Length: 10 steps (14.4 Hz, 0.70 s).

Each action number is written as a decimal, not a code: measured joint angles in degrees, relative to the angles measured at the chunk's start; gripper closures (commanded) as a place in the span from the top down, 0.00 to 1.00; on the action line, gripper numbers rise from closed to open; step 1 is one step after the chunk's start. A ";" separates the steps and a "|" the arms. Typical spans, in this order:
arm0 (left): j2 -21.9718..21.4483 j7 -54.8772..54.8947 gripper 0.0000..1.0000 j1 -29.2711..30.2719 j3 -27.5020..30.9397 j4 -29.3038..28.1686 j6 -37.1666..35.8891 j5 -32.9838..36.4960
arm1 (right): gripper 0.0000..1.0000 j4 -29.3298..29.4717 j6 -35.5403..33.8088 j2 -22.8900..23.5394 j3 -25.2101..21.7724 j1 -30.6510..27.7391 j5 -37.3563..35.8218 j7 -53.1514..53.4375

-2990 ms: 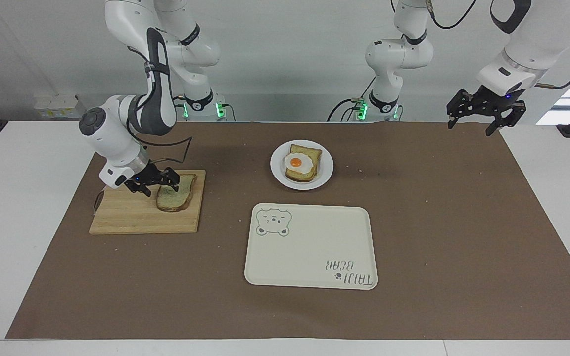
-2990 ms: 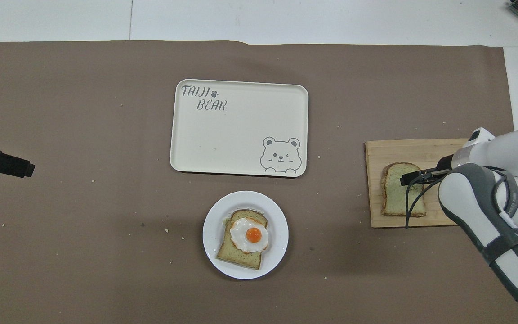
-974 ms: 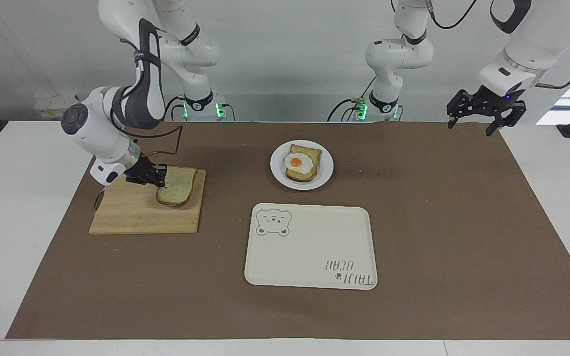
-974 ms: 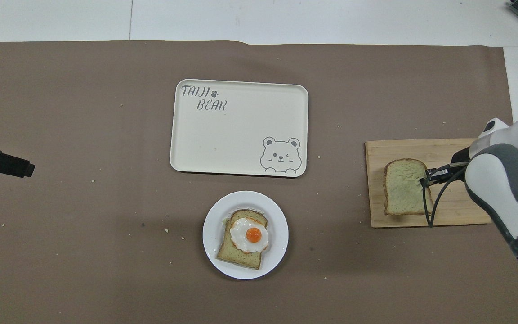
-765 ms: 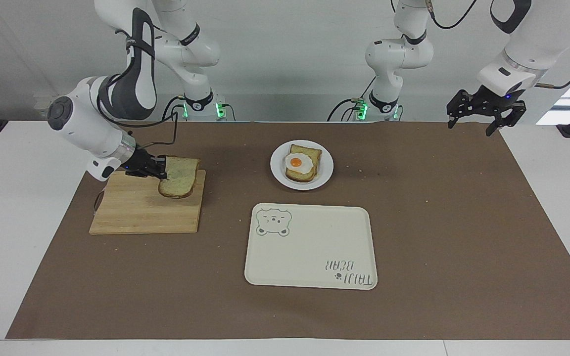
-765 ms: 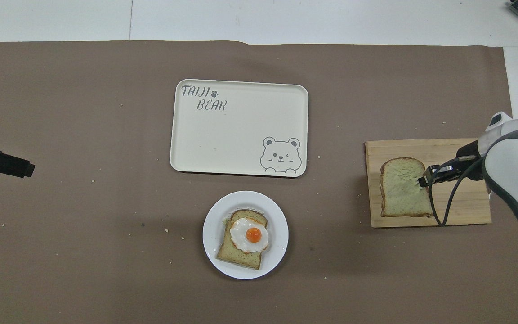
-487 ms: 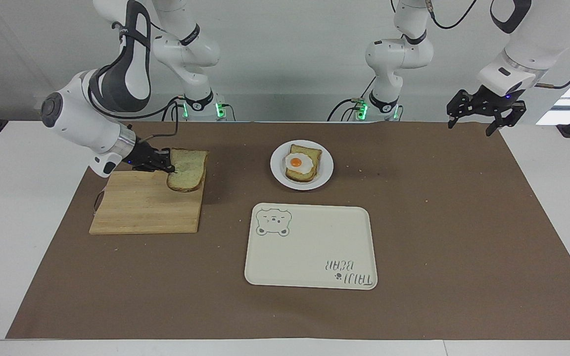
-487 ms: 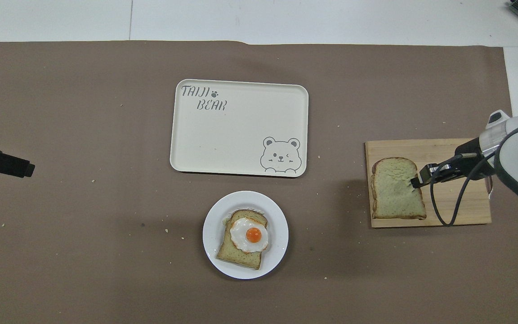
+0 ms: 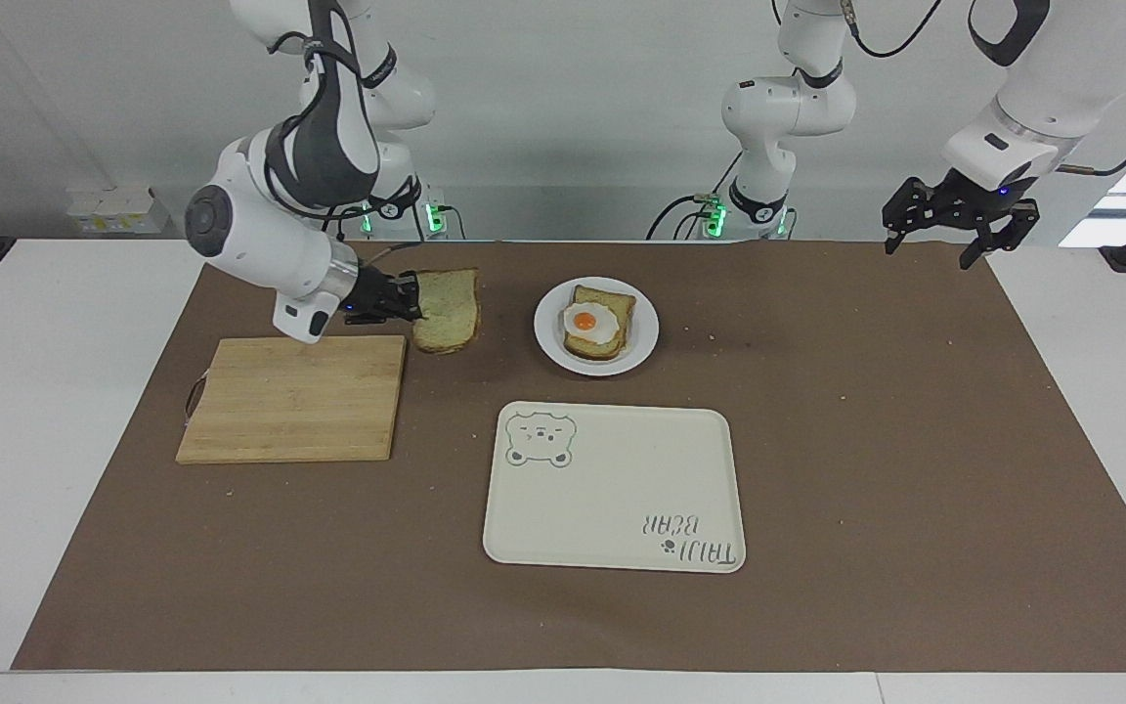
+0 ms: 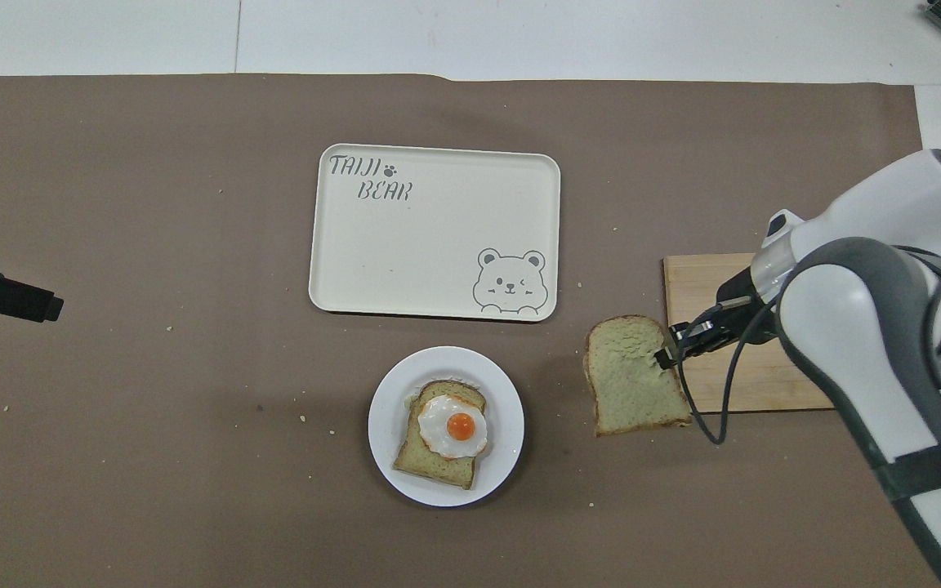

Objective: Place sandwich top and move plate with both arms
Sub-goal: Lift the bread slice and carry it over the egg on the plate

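My right gripper (image 9: 413, 301) is shut on the edge of the sandwich top (image 9: 448, 311), a light-brown slice with a greenish-speckled face. It holds the slice in the air over the brown mat, between the wooden board and the plate. In the overhead view the slice (image 10: 630, 380) hangs from the right gripper (image 10: 665, 357) beside the plate (image 10: 389, 465). The small white plate (image 9: 549, 344) carries a bread slice with a fried egg (image 9: 597, 323). My left gripper (image 9: 959, 230) waits open and empty, raised over the mat's corner at the left arm's end; its tip also shows in the overhead view (image 10: 5, 294).
A bare wooden cutting board (image 9: 294, 396) lies toward the right arm's end. A cream rectangular tray with a bear drawing (image 9: 612, 489) lies farther from the robots than the plate. A brown mat (image 9: 915, 440) covers the table, with a few crumbs.
My right gripper closed on the sandwich top, lifted it off the cutting board and carried it toward the plate. The left arm has not moved.
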 measured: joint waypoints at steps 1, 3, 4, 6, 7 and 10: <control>0.00 0.00 1.00 0.00 0.00 0.00 0.00 0.00 | 0.00 -0.38 1.42 -0.21 0.05 2.17 -0.03 2.02; 0.00 0.00 1.00 0.00 0.00 0.00 0.00 0.00 | 0.00 -1.74 5.12 -0.90 0.09 6.18 -0.04 5.55; 0.00 0.00 1.00 0.00 0.00 0.00 0.00 0.00 | 0.00 -2.33 6.57 -1.20 0.10 7.84 -0.05 7.43; 0.00 0.00 1.00 0.00 0.00 0.00 0.00 0.00 | 0.00 -2.93 8.97 -1.49 0.08 10.84 -0.05 11.78; 0.00 0.00 1.00 0.00 0.00 0.00 0.00 0.00 | 0.00 -3.25 10.81 -1.50 0.07 12.73 -0.05 14.55; 0.00 0.00 1.00 0.00 0.00 0.00 0.00 0.00 | 0.00 -4.47 16.31 -1.38 0.16 18.32 -0.05 21.60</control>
